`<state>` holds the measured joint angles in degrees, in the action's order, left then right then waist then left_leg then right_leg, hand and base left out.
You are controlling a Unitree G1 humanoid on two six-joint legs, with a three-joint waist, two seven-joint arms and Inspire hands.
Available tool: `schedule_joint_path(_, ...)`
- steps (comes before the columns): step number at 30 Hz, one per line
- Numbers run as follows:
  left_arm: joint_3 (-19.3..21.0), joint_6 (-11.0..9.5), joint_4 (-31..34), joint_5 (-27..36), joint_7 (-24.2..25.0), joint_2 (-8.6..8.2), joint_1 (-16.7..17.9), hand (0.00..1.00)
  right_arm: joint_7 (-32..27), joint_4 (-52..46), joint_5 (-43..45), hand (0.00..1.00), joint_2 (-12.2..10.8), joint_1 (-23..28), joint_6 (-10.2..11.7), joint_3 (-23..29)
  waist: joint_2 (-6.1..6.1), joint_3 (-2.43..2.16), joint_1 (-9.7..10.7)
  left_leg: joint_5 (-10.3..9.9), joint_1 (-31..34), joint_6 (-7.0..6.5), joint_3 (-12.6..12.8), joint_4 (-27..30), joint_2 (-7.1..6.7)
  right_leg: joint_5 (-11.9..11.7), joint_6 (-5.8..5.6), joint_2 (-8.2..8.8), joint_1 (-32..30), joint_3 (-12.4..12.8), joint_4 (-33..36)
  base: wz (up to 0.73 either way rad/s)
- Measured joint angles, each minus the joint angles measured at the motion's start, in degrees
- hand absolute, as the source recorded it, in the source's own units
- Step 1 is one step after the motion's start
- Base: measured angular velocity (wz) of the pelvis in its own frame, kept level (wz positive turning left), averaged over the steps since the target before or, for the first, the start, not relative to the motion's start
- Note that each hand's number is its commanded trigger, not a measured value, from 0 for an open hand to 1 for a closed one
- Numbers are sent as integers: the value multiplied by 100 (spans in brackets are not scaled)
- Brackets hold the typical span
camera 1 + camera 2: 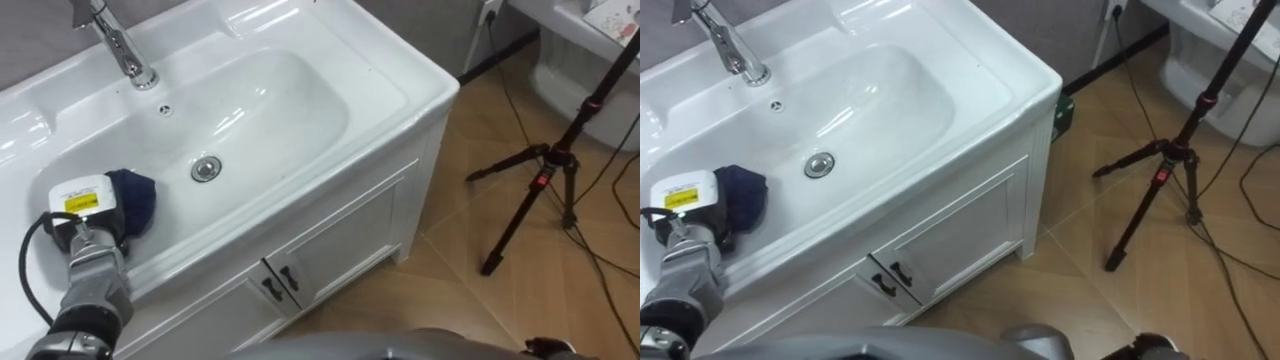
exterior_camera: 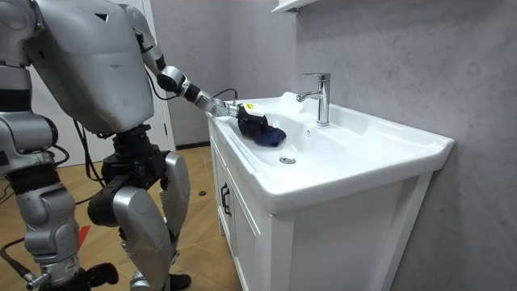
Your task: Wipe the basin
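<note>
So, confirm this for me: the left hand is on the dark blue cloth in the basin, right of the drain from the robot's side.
Not quite. The left hand is on the dark blue cloth in the basin, but left of the drain from the robot's side, not right. The left eye view shows it.

We can read no words or numbers anywhere. We see a yellow label on the back of the left robot hand, but its print is too small to make out.
</note>
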<state>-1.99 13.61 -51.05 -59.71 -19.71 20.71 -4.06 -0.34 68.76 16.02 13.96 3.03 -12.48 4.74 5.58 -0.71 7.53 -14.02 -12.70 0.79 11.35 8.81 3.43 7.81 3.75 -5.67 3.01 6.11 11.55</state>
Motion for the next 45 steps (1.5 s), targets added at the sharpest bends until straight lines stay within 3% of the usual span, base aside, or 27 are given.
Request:
schedule_joint_path(9,242,-366,128,1224,-218,-62,-7,100,-69,-16,-26,0,-3,-38,358,-17,25,5,1,0,77,0,-142,-8,-6,5,7,45,-5,-176,-18,11)
schedule_joint_path(12,243,-443,417,1373,-207,-140,-1,100,-11,34,-68,0,-31,-74,438,-20,4,34,-10,0,185,0,-313,39,-25,-2,-5,91,-24,-323,-84,30)
schedule_joint_path(13,244,-462,519,1416,-206,-152,-2,100,42,38,-173,0,-35,-88,441,-32,-26,66,-22,0,222,-1,-372,73,-29,-3,-5,105,-27,-380,-92,21)
schedule_joint_path(15,244,-477,695,1415,-204,-158,-1,100,60,42,-375,0,-34,-83,456,-70,-31,64,-57,0,275,-1,-392,72,-26,-4,-2,107,-67,-388,-91,13)
schedule_joint_path(16,247,-482,856,1415,-204,-159,-1,100,57,31,-481,0,-27,-84,498,-84,-25,67,-169,2,337,-1,-397,79,-23,-13,7,106,-131,-398,-89,0)
schedule_joint_path(22,433,-564,1806,2155,-317,-163,-3,100,56,89,-779,0,-19,-91,726,-128,-47,70,-213,15,473,-2,-482,87,-27,-16,15,131,-198,-551,-112,9)
schedule_joint_path(25,560,-745,2143,2202,-542,-163,-5,100,55,253,-881,0,-21,-150,822,-128,-49,71,-237,15,483,-2,-537,71,-26,-9,20,136,-193,-606,-125,4)
schedule_joint_path(31,583,-802,2968,2199,-973,-170,-5,100,18,301,-916,0,-30,-39,885,-132,-56,73,-295,15,436,-2,-585,56,-28,-9,20,137,-78,-623,-195,3)
schedule_joint_path(34,636,-1015,3262,2199,-1224,-169,-5,100,10,301,-1025,0,-36,-7,899,-134,-96,101,-294,15,410,-2,-603,56,-28,-5,20,135,-40,-625,-199,0)
schedule_joint_path(37,636,-1182,3348,2200,-1439,-170,-4,100,13,301,-1118,0,-57,27,907,-133,-158,121,-294,15,391,-2,-600,62,-30,9,19,135,-20,-631,-197,2)
schedule_joint_path(45,769,-1280,3303,2199,-1573,-168,-1,100,52,302,-866,0,-60,171,928,-125,-196,88,-323,15,386,-2,-629,68,-35,9,18,139,-24,-646,-188,0)
